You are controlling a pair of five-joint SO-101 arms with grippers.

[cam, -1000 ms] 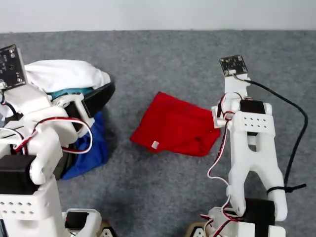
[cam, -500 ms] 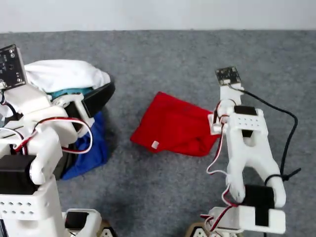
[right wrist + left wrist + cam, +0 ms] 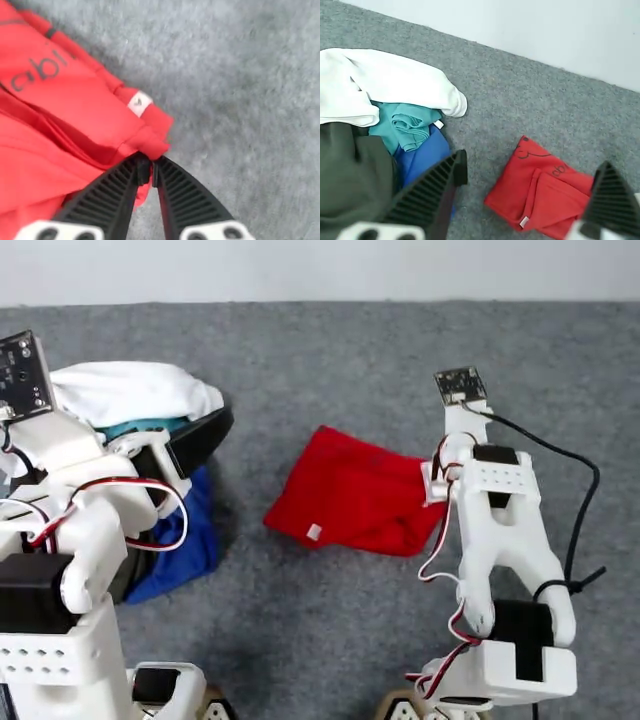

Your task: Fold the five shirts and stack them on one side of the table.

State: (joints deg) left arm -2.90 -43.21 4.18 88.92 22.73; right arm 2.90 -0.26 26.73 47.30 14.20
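A folded red shirt (image 3: 350, 495) lies mid-table, and its white tag (image 3: 138, 102) faces up in the right wrist view. My right gripper (image 3: 148, 163) is shut on that shirt's right-hand edge (image 3: 432, 488), pinching a fold of cloth. At the left, a pile holds a white shirt (image 3: 130, 390) on top, a teal shirt (image 3: 405, 125), a blue shirt (image 3: 185, 540) and a dark shirt (image 3: 350, 170). My left gripper (image 3: 534, 167) hangs open above the pile's right side, its black fingers (image 3: 200, 435) holding nothing.
Grey carpet (image 3: 330, 360) covers the table, with a white wall (image 3: 320, 270) along the far edge. A black cable (image 3: 590, 500) loops beside the right arm. Open carpet lies behind and in front of the red shirt.
The right arm has swung slightly left and drawn back a little, now holding the red shirt's edge. The shirt has barely shifted. The left arm has stayed where it was.
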